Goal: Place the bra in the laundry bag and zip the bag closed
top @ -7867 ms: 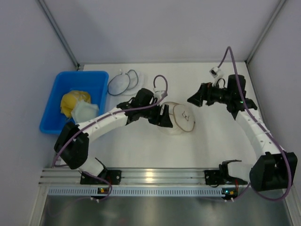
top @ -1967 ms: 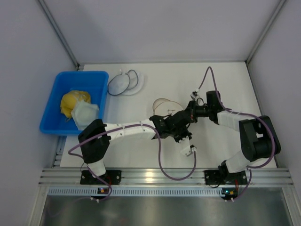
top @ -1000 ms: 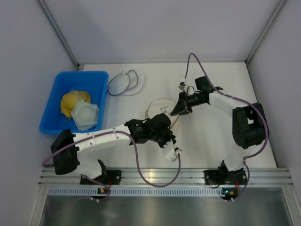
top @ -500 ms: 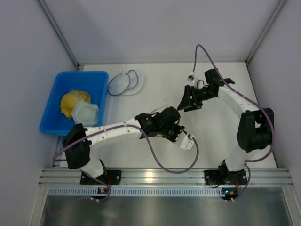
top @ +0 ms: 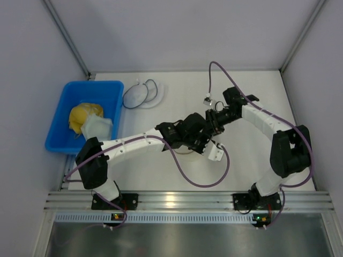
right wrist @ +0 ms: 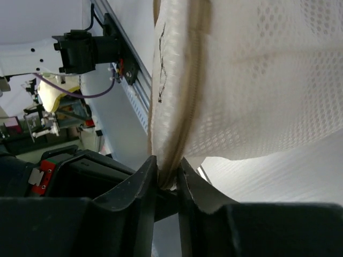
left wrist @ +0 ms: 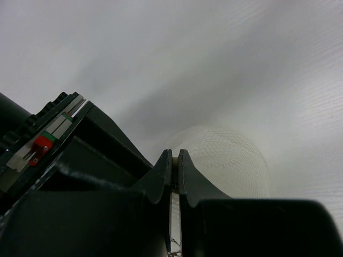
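The laundry bag (right wrist: 257, 80) fills the right wrist view as white mesh with a tan zip rim. My right gripper (right wrist: 168, 163) is shut on that rim. My left gripper (left wrist: 175, 155) is shut on a thin pale strip of the bag, and a rounded bulge of the bag's mesh (left wrist: 230, 160) lies just beyond its fingertips. In the top view the left gripper (top: 203, 138) and the right gripper (top: 213, 120) meet at the table's middle and cover the bag. The bra is hidden; I cannot tell it from the mesh.
A blue bin (top: 110, 88) at the left holds a yellow cloth bundle (top: 83, 115) and a white item (top: 97, 128). A round mesh pouch with a black rim (top: 140, 94) lies at the back left. Purple cables loop round both arms.
The right gripper, open and lifted off half a second ago, has swung back down to the left gripper and shut on the bag's rim. The left arm shifted slightly towards the back.
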`<state>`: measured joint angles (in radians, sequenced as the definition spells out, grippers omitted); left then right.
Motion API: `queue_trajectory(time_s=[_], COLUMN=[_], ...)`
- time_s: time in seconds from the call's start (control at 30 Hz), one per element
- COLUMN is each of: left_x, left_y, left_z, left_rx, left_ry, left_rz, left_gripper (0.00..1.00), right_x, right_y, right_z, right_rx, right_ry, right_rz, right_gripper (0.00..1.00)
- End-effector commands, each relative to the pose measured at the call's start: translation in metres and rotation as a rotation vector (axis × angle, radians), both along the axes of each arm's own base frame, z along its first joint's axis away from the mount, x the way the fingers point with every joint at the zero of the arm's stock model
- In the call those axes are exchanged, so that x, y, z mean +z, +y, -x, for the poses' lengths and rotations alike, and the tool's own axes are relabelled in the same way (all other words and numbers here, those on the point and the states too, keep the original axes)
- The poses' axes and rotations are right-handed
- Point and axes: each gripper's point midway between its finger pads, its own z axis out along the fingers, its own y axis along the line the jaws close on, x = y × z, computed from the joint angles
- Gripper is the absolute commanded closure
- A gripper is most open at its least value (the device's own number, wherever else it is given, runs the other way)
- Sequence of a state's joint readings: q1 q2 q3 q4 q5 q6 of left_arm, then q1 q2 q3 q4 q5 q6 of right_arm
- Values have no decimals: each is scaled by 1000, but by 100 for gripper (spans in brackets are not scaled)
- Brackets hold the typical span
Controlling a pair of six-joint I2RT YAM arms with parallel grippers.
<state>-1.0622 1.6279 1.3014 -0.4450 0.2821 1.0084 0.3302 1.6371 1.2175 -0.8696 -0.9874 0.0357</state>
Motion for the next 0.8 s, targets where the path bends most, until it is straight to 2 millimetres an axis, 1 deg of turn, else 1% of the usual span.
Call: queue_trajectory(time_s=[0.0, 0.03, 0.07, 0.1, 0.17, 0.2, 0.23, 0.3, 0.33, 0.4, 0.43, 0.5, 0.53, 0.6, 0.63, 0.7, 0.77], left_x=[26, 22, 19, 21, 10, 11, 4, 1, -4, -8, -8, -8, -17, -20, -26, -30, -28], left_y=[-13, -10, -7, -4, 5, 9, 14, 22, 26, 33, 36, 41, 49, 56, 60, 63, 61], left_z=[0, 5, 9, 12, 21, 27, 32, 40, 44, 53, 55, 66, 72, 80, 84, 89, 89], left_rx=[-34, -46, -55, -61, -75, -83, -87, -93, -93, -96, -94, -103, -103, -97, -86, -26, 21], left_ry=[-20, -2, 10, 14, 45, 52, 68, 87, 96, 119, 129, 168, 190, 213, 235, 308, 347], left_rz=[86, 79, 70, 74, 45, 45, 28, 15, 3, -8, -9, -10, -40, -45, -58, -65, -59], left_gripper=[100, 100, 100, 100, 100, 100, 100, 100, 100, 100, 100, 100, 100, 100, 100, 100, 100], right_x=[8, 10, 10, 11, 13, 14, 18, 17, 21, 18, 21, 18, 22, 17, 19, 17, 18], right_y=[8, 8, 8, 8, 9, 8, 9, 7, 7, 6, 7, 7, 8, 9, 10, 13, 18], right_z=[2, -1, -4, -7, -15, -19, -25, -34, -39, -49, -54, -59, -65, -72, -78, -84, -85], right_rx=[23, 22, 18, 14, 8, 2, -3, -13, -17, -23, -24, -23, -23, -3, -6, -11, -7], right_ry=[-14, -25, -25, -31, -49, -57, -74, -85, -97, -107, -123, -118, -137, -165, -179, -179, -192], right_rz=[-31, -32, -31, -28, -33, -29, -32, -26, -26, -16, -19, -8, -11, -8, -6, -8, -16], right_gripper=[81, 92, 97, 100, 100, 100, 100, 100, 100, 100, 100, 100, 100, 100, 100, 100, 100])
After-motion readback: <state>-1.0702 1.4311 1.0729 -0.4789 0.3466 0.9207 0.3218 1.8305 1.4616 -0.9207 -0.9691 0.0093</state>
